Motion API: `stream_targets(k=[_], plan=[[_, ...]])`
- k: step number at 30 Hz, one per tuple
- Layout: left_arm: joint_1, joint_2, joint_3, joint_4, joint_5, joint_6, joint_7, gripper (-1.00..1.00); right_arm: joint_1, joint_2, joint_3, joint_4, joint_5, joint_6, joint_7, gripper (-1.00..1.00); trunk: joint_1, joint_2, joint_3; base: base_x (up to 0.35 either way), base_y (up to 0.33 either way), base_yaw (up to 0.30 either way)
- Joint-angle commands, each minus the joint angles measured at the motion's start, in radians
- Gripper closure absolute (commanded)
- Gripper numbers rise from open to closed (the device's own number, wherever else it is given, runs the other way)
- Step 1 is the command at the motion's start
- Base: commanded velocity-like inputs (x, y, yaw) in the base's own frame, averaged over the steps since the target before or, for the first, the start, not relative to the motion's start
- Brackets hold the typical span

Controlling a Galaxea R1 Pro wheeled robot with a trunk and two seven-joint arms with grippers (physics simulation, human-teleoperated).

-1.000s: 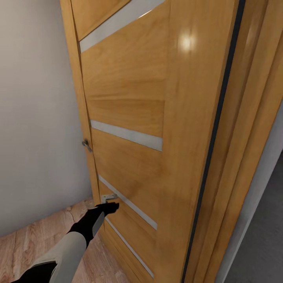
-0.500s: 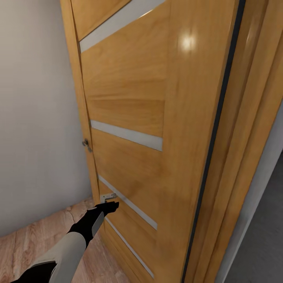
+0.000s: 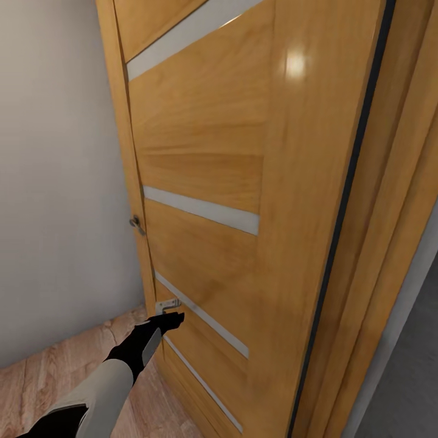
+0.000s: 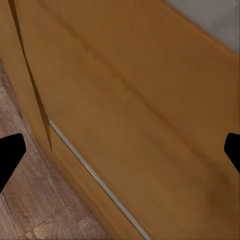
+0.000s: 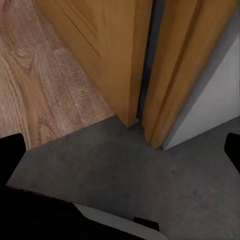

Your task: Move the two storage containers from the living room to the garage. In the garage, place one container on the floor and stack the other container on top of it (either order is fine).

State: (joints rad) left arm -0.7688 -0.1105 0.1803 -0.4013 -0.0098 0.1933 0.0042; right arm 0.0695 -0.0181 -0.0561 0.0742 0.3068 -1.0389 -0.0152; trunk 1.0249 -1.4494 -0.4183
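Observation:
The two storage containers are out of view. An orange-brown wooden door (image 3: 231, 182) with pale inset strips stands close in front of me. My left gripper (image 3: 172, 317) reaches its lower part, with a small metal plate (image 3: 168, 304) on the gripper. In the left wrist view the left gripper (image 4: 120, 152) is open, its black fingertips (image 4: 10, 152) spread wide with the door panel (image 4: 150, 115) right ahead. The right gripper (image 5: 120, 150) is open and empty above the dark grey concrete floor (image 5: 125, 165).
A pale wall (image 3: 55, 182) stands left of the door, with light wood plank flooring (image 3: 36, 377) below it. The door knob (image 3: 137, 224) pokes out at the door's left edge. The door frame (image 5: 175, 75) and a grey wall (image 5: 215, 95) meet the concrete at the threshold.
The door has shifted slightly to the right in the head view, its dark edge gap and knob with it. My left arm and the wood floor hold their places.

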Motion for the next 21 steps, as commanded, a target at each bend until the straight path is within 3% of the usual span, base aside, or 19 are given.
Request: stream_targets(k=[1, 13, 21], plan=[[0.0, -0.001, 0.004, -0.002, -0.001, 0.006, 0.0, -1.0, -0.001, -0.001, -0.006, 0.001, 0.008, -0.003, -0.001, -1.0, 0.0, -0.001, -0.001, 0.0, 0.0, 0.0], [0.0, -0.001, 0.004, -0.002, -0.001, 0.006, 0.0, -1.0, -0.001, -0.002, -0.005, 0.001, 0.008, -0.003, -0.001, -1.0, 0.0, -0.001, -0.001, 0.002, 0.0, 0.0], [0.0, -0.001, 0.004, -0.002, -0.001, 0.006, 0.0, -1.0, -0.001, -0.002, -0.006, 0.001, 0.008, -0.003, -0.001, -1.0, 0.0, -0.001, -0.001, 0.232, 0.0, 0.0]])
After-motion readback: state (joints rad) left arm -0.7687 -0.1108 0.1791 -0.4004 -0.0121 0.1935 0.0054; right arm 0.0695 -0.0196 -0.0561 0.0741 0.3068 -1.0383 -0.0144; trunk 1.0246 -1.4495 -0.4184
